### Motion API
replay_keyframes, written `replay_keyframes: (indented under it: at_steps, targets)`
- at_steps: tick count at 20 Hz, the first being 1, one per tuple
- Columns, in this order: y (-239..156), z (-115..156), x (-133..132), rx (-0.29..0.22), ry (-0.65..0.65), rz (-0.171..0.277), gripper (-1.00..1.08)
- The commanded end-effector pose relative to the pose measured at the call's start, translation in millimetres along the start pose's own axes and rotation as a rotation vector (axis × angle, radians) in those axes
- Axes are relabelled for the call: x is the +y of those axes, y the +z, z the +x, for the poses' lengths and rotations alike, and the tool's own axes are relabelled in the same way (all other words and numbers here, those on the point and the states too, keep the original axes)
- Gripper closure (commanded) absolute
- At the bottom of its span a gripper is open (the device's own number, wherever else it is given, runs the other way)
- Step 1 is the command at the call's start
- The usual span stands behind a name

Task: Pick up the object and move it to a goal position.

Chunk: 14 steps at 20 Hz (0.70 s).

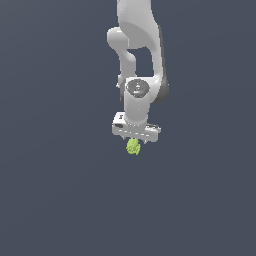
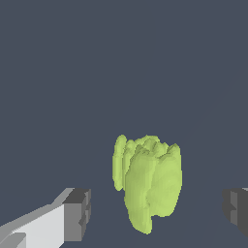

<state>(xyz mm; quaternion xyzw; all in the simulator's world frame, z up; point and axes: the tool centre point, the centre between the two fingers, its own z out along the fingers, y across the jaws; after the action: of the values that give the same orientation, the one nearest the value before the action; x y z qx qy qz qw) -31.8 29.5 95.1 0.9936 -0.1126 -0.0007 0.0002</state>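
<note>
Below the white, smooth-shelled robot gripper, the tiny lime-green lumpy object is sitting between the two dark grey blocky fingertips, which are standing spread wide, clear gaps showing on both sides in the wrist view, so nothing is being gripped. Judging from this, the pick is only at the approach stage: closing, lifting and carrying to the goal are all remaining. No goal marker is showing. The object is looking ridged and lobed, matte, against flat slate-blue ground.

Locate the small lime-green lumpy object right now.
In the exterior view, the small lime-green lumpy object sits directly under the white gripper; the wrist view shows it between the open fingers, touching neither.
</note>
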Motion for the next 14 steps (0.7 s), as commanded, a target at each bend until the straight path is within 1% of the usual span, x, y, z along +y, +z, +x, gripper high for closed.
replay_keyframes:
  at_steps: [1,14]
  targets:
    - [1.1,0.1,0.0,0.000,0.000,0.000,-0.92]
    - [48.3,-0.9,0.2,0.001,0.005,0.000,-0.92]
